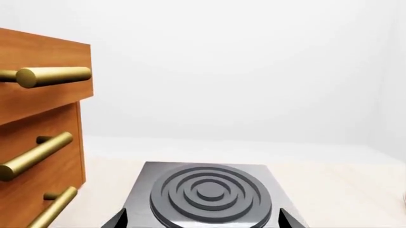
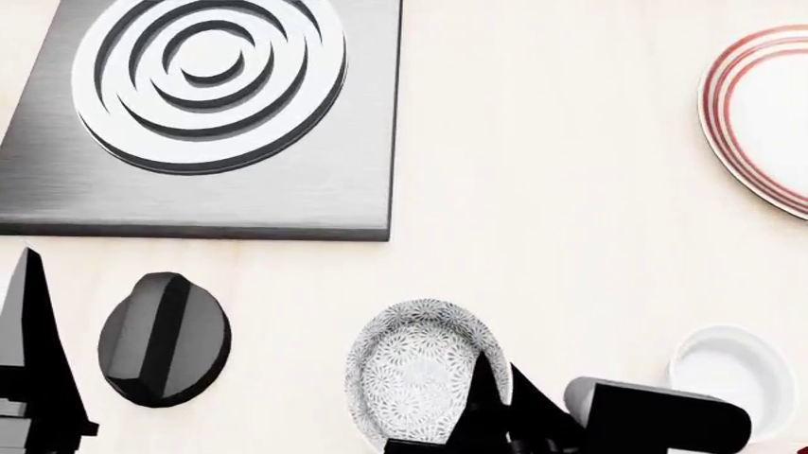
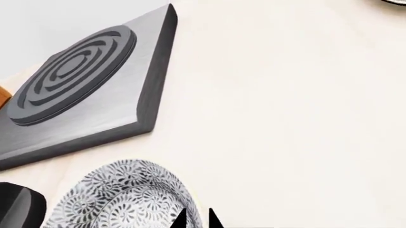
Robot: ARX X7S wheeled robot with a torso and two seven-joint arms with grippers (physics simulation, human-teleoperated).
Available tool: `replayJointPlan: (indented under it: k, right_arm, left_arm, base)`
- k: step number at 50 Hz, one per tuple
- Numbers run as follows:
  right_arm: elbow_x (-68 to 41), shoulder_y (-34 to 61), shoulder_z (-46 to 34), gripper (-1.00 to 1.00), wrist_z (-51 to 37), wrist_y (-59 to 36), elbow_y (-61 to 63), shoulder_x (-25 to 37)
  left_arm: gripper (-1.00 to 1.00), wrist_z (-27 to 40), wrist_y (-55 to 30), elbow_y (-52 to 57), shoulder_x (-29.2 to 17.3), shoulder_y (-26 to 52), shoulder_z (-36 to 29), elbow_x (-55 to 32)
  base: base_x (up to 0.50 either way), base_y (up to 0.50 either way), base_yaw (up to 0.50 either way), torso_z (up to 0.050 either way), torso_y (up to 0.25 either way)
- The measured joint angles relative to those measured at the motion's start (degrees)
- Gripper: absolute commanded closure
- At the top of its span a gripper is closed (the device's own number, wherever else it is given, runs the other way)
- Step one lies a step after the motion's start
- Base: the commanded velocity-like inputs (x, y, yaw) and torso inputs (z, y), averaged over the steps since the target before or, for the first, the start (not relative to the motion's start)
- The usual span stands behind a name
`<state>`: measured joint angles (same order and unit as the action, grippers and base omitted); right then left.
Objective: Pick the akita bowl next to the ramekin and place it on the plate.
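The akita bowl (image 2: pixel 411 369), white with dense grey floral speckle, is at the near middle of the head view and looks tilted. Just to its right stands the plain white ramekin (image 2: pixel 735 371). My right gripper (image 2: pixel 501 402) straddles the bowl's right rim. In the right wrist view its two black fingertips (image 3: pixel 180 219) stand close together with the rim of the akita bowl (image 3: pixel 120 202) between them, one inside and one outside. The plate (image 2: pixel 722 106), white with red rings, lies far right, partly cut off. My left gripper (image 1: pixel 203 221) is open with nothing between its fingers.
A grey square burner plate (image 2: pixel 316 189) with raised concentric rings fills the far left. A black knob (image 2: pixel 165 340) lies near my left gripper (image 2: pixel 28 340). A wooden drawer cabinet (image 1: pixel 38 133) with brass handles stands beside the burner.
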<state>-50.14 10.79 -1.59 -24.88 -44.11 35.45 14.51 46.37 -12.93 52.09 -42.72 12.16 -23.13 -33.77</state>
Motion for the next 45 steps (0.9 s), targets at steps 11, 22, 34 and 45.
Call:
replayJointPlan:
  k: [11,22,34,45]
  right_arm:
    - [0.47,-0.77,-0.13,1.00,-0.12,1.47,0.58,0.23]
    - [-0.78,-0.77,0.36,1.00,-0.12,2.45,2.48,0.28]
    - [-4.17,1.41,0.40,1.00,-1.81,0.79,6.01,1.27]
    - [-6.11,4.82,0.68,1.00,-3.39,-0.37,7.15,2.11]
  left_arm:
    - [-1.00,0.00,0.07,-0.04,0.00,-0.08,-0.32,0.20]
    - [-1.00,0.15,0.06,0.12,-0.10,-0.06,-0.44,0.17]
    - [-1.00,0.25,0.01,0.20,-0.19,0.15,-0.54,0.07]
    - [-1.00,0.28,-0.01,0.10,-0.18,0.41,-0.70,0.07]
  base:
    - [0.00,0.00,0.00,0.000,0.000]
    - [0.00,0.00,0.00,0.000,0.000]
    - [0.00,0.00,0.00,0.000,0.000]
    - [0.00,0.00,0.00,0.000,0.000]
